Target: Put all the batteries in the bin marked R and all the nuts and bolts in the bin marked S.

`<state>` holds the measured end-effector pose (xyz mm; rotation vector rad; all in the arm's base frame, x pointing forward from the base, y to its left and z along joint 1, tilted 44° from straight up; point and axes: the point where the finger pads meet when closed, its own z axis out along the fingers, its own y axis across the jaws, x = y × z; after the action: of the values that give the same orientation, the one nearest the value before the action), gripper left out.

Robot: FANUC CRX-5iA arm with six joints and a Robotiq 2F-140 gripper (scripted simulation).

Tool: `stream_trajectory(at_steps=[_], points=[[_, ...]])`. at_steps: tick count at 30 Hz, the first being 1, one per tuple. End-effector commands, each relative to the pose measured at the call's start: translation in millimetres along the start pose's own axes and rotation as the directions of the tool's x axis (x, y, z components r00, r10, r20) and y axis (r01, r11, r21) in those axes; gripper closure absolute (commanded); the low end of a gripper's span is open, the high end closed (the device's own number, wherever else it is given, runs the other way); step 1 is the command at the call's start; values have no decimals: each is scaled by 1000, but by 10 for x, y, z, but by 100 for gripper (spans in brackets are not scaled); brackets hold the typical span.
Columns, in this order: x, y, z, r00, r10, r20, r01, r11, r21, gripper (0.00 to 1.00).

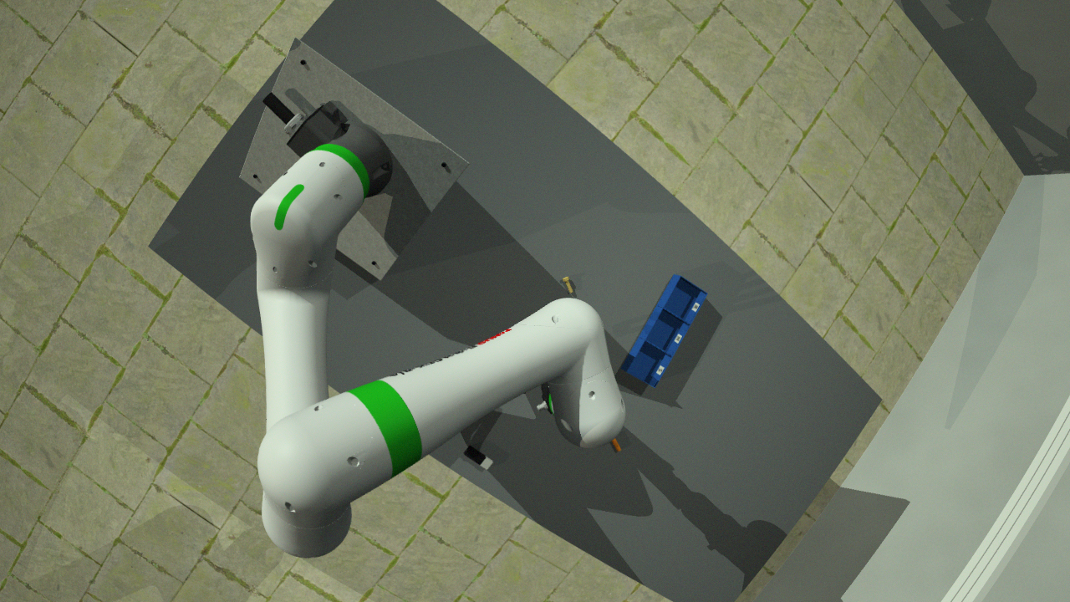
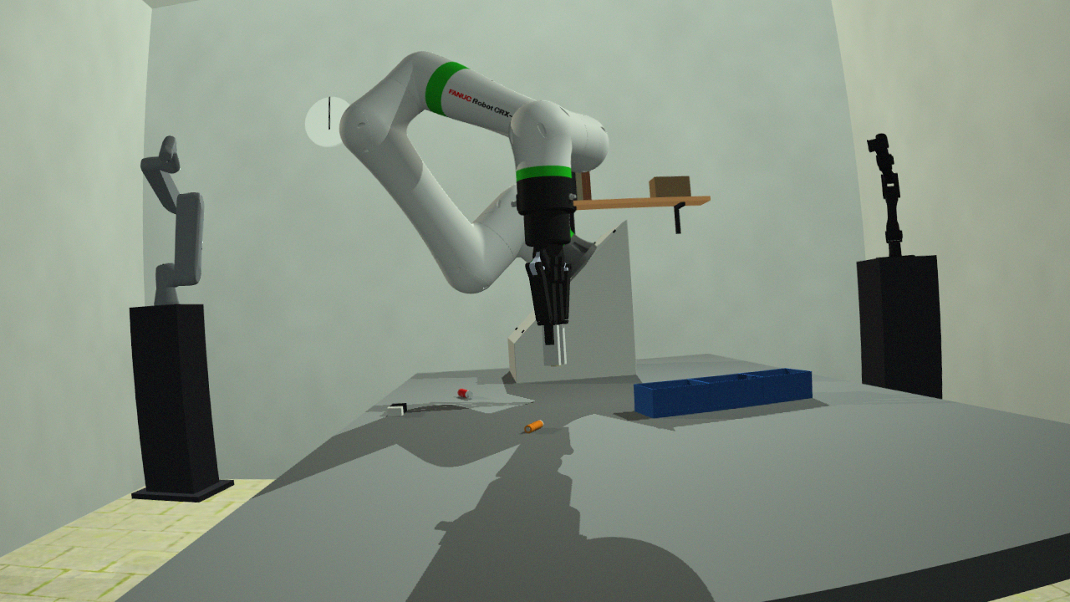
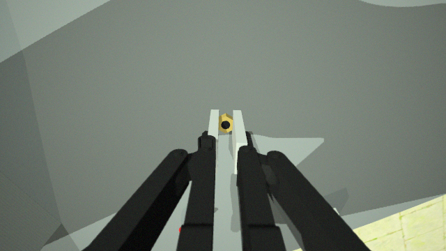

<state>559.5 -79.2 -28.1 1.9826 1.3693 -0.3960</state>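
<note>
My gripper [image 2: 554, 350] [image 3: 225, 122] is shut on a brass nut [image 3: 229, 120], with its hole facing the wrist camera, high above the table. Three joined blue bins [image 1: 649, 323] [image 2: 721, 394] stand flat; their label letters are too small to read. A brass bolt [image 1: 568, 283] lies beyond the arm's elbow in the top view. An orange battery [image 1: 616, 445] [image 2: 533, 425] lies on the table near the gripper. A red and silver cylinder [image 2: 463, 393], seemingly a battery, lies farther back; a red speck of it shows in the wrist view [image 3: 180, 229].
A black and white block [image 1: 477, 457] [image 2: 395, 410] lies near the table's edge. The arm's grey mounting plate [image 1: 426, 150] [image 2: 602, 329] stands at the table's other end. The arm hides part of the table in the top view.
</note>
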Motion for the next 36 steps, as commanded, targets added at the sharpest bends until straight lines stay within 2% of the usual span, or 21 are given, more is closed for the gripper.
stream_trajectory(at_steps=[1,11,13,28,32,36], points=[[208,108,-2,1000,0,0,0,1000,0,84],[744,378,-2,1000,0,0,0,1000,0,84],[744,378,-2,1000,0,0,0,1000,0,84],[1547,784,-2,1000,0,0,0,1000,0,84],[1606,814,-2,1000,0,0,0,1000,0,84],[1820,922,-2,986,-168,-1,168,986,-1,84]])
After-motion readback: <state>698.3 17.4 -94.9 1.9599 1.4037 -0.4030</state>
